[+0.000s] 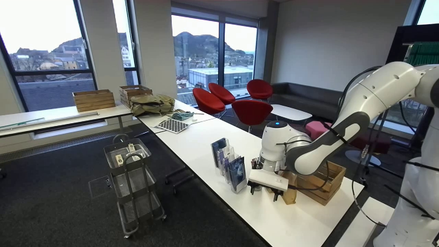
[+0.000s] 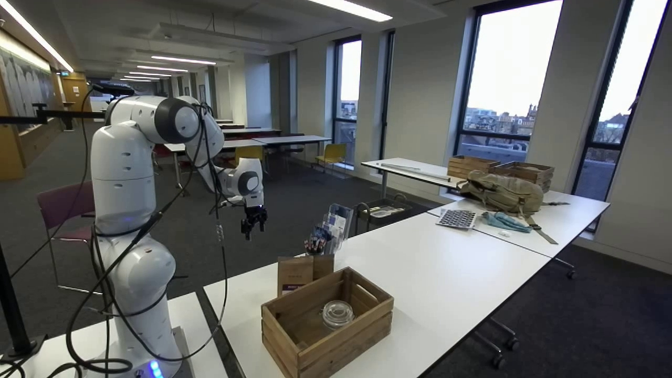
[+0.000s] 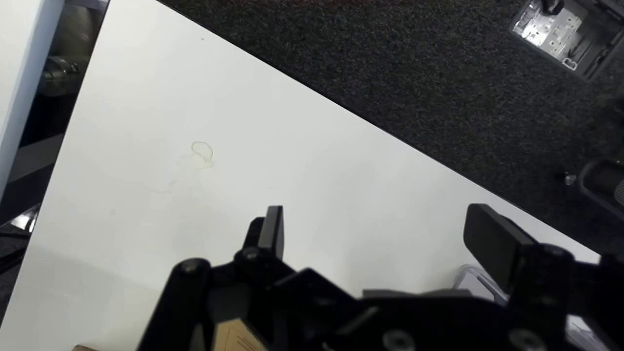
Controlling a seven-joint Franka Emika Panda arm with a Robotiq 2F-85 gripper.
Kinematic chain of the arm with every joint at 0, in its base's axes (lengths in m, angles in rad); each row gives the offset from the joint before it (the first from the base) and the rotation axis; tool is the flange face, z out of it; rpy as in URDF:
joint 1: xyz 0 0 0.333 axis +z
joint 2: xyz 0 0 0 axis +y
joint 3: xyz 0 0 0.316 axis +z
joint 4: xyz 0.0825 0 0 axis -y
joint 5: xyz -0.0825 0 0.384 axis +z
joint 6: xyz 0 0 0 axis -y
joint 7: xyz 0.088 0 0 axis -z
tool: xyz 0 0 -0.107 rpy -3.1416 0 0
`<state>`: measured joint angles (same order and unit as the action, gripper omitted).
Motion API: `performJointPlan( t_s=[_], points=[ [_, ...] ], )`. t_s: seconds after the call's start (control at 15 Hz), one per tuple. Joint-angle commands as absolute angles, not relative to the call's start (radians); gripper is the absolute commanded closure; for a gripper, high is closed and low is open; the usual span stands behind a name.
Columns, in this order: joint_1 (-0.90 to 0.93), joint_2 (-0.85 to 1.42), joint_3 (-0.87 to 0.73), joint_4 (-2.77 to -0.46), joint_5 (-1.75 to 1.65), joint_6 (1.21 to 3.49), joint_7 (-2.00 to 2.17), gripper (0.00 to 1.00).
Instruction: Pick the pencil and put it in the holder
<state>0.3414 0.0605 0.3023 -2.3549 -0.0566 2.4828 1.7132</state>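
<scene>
Black-fingered and wide apart, my gripper (image 3: 375, 219) stands open over the white table (image 3: 317, 161), with nothing between its fingers. In both exterior views the gripper (image 1: 264, 195) (image 2: 254, 234) hangs above the table's edge, beside the leaflet stand and paper bag. A bunch of thin pens (image 2: 316, 242) (image 1: 255, 163) sticks up behind the bag, where the holder is; its cup is mostly hidden by the bag and the arm. The pencil cannot be singled out in any view; no loose stick shows on the table below the gripper.
A brown paper bag (image 2: 295, 273) stands beside a wooden crate (image 2: 344, 349) holding a glass jar (image 2: 337, 314). Clear leaflet holders (image 1: 236, 171) stand close to the gripper. A checkered board (image 1: 173, 126) and a backpack (image 1: 152, 104) lie farther along. A wire trolley (image 1: 132, 185) stands on the floor.
</scene>
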Motion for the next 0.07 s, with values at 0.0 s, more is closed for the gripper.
performJointPlan(
  t_s=[0.0],
  points=[
    [0.342,0.059,0.301,-2.355,-0.054,2.481,1.711,0.0]
  ],
)
